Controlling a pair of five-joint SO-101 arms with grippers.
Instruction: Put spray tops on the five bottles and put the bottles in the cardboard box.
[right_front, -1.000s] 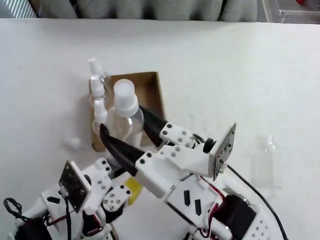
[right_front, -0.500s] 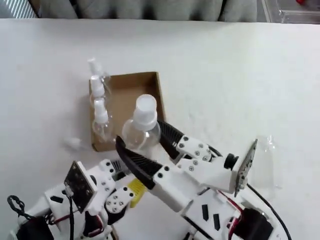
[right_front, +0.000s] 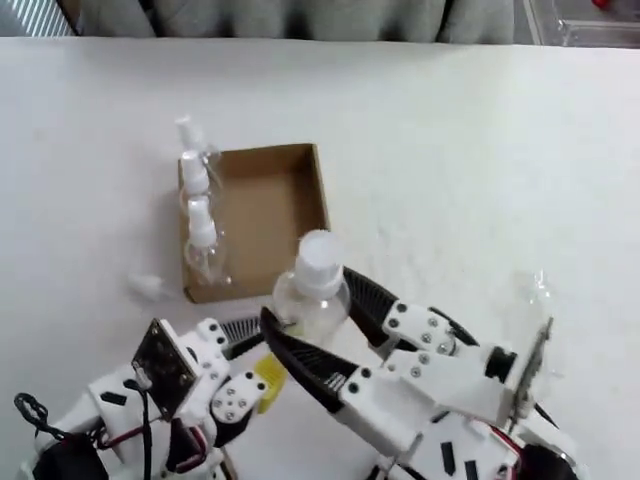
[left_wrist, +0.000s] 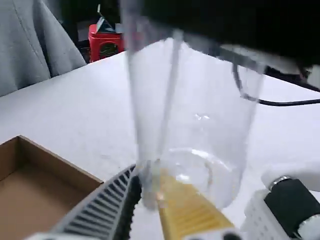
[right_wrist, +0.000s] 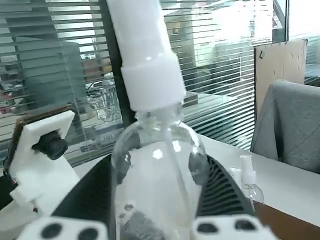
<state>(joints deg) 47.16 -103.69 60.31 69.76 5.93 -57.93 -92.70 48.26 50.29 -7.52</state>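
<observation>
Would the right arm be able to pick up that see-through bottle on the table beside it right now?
Probably not yet. Its pincer is shut on the big bottle with the spray top, so it has no free grip. The see-through bottle sits on the table close beside that arm.

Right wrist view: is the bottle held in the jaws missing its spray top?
No, the bottle between the jaws carries a white spray top on its neck.
</observation>
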